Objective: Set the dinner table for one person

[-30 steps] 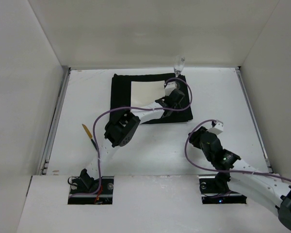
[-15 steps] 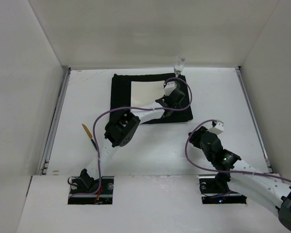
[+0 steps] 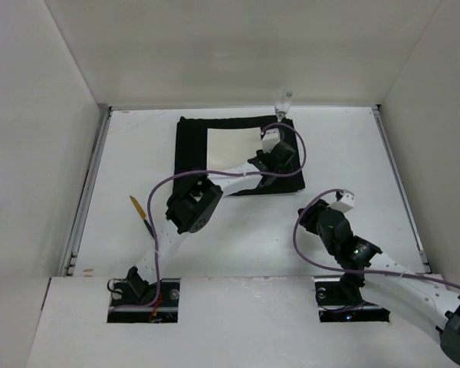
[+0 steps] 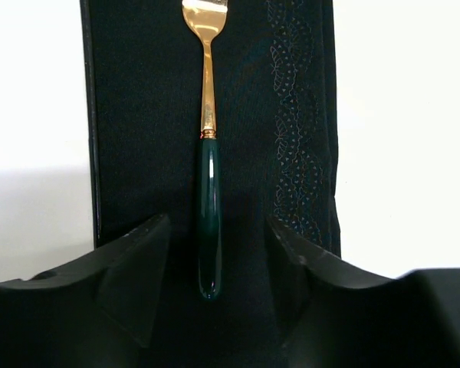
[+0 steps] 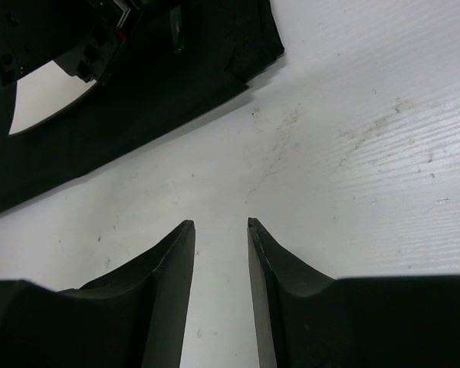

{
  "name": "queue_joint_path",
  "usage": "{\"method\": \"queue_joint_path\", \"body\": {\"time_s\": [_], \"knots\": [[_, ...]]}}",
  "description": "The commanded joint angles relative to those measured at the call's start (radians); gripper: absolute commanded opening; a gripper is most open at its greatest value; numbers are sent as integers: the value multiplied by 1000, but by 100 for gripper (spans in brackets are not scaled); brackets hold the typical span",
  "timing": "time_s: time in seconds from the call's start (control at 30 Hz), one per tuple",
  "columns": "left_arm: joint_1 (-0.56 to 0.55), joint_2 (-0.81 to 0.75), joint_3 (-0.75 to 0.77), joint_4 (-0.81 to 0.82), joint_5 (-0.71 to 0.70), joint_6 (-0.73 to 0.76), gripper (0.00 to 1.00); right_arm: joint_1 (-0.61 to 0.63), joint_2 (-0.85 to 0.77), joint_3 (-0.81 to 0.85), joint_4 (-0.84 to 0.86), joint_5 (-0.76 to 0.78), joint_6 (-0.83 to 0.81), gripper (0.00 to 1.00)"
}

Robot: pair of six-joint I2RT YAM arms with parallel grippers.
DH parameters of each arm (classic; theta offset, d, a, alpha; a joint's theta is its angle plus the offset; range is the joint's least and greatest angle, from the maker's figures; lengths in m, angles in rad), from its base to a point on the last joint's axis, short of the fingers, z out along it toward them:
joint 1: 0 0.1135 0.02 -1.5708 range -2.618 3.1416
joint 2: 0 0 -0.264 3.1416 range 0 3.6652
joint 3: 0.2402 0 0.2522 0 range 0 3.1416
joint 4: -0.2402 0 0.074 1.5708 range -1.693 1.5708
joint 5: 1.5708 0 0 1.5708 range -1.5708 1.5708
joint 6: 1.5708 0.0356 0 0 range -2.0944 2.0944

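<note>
- Since the dinner table (image 3: 345, 146) is a rigid, fixed white top spanning the whole floor under both arms, it is nothing to grip; I judge it only a hard, smooth surface to set things on.
- At far left a second utensil (image 3: 136, 205) with a gold tip lies on bare tabletop, well apart from the black mat (image 3: 190, 146).
- On the mat sit a cream square (image 3: 231, 146) and, at its far right corner, a clear glass (image 3: 283, 98), likely fragile.
- Along the mat's right strip lies the fork (image 4: 208, 153): probably light and stiff, with a glossy dark green handle that could slip; mid-handle looks the best hold.
- Left gripper (image 4: 219, 230) hangs over it, its 2 jaws spread either side of the handle, touching neither side.
- Right gripper (image 5: 220, 230) hovers over bare table, jaws narrowly parted, pinching nothing.
- No brand or writing is readable; the mat shows only stitched ornament.
</note>
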Motion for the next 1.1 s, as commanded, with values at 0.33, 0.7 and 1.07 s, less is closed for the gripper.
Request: {"method": "queue_joint_path", "body": {"time_s": [0.33,0.7,1.07], "knots": [[13,-484,-278,158,-152,48,48,22,-40,-10,46,19,10,39],[172,-1256,-992,-213,-361,-111,8,124,104,10,159,-21,-48,8],[534,-1549,-1253,-608,-255,-226,42,154,103,-1,197,-26,-71,18]]}}
